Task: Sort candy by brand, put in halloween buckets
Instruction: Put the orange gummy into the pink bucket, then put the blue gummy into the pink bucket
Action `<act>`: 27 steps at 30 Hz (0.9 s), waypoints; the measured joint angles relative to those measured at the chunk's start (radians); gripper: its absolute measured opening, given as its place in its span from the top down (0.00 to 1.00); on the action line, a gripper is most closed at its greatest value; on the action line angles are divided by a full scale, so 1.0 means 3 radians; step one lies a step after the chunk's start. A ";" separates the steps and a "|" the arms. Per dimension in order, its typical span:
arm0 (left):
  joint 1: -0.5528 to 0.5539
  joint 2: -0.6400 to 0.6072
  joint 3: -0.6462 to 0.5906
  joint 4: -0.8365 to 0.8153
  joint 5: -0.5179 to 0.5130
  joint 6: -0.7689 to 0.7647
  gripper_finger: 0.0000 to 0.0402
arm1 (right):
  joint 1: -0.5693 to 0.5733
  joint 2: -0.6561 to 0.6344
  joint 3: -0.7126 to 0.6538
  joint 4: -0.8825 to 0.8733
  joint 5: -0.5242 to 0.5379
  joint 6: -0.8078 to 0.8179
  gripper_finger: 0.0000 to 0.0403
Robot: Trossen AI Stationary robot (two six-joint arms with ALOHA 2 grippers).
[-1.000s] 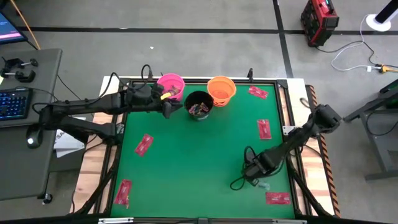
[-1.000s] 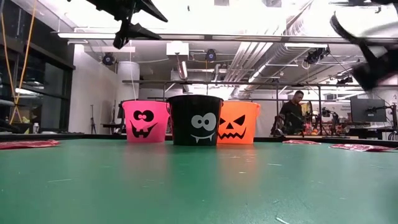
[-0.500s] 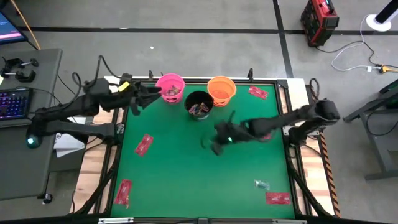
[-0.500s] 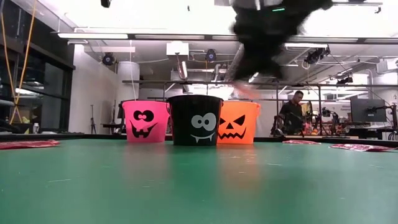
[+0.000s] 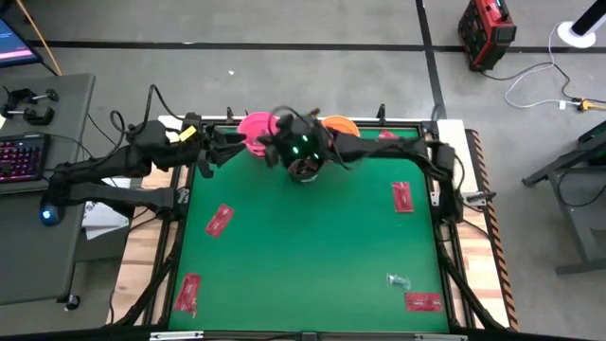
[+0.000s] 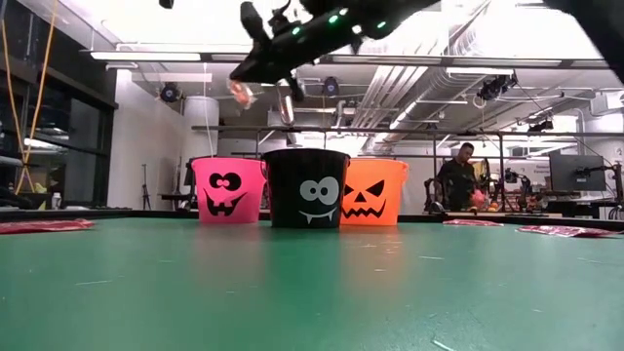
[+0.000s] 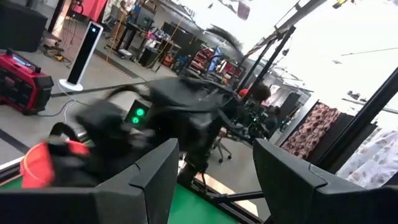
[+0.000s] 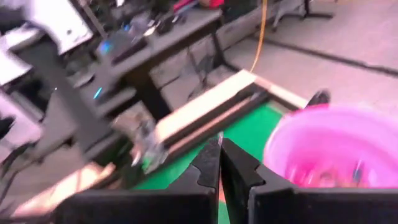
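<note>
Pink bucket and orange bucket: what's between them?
The black bucket stands between the pink bucket and orange bucket, clearest in the low view.

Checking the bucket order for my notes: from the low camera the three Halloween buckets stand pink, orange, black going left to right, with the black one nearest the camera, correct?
Not quite. The low view shows them as pink bucket, black bucket, orange bucket from left to right. The black one is in the middle, not at the right end, and it does stand nearest the camera.

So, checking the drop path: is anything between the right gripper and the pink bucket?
Nothing visible. The right gripper hangs shut above the pink bucket, whose top is open; the left gripper waits open off to its side.
</note>
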 joint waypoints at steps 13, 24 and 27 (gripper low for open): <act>-0.0001 0.0003 0.0000 0.0138 0.0057 -0.0037 0.51 | -0.0454 0.1044 0.1113 -0.0029 -0.0080 0.0640 0.95; 0.0001 0.0003 0.0000 0.0136 0.0079 -0.0009 0.51 | -0.0474 0.1005 0.1221 -0.0805 -0.0456 0.0519 0.42; 0.0001 0.0003 0.0000 0.0134 0.0078 -0.0008 0.51 | -0.0488 0.0866 0.1352 -0.1386 -0.0759 0.0140 0.35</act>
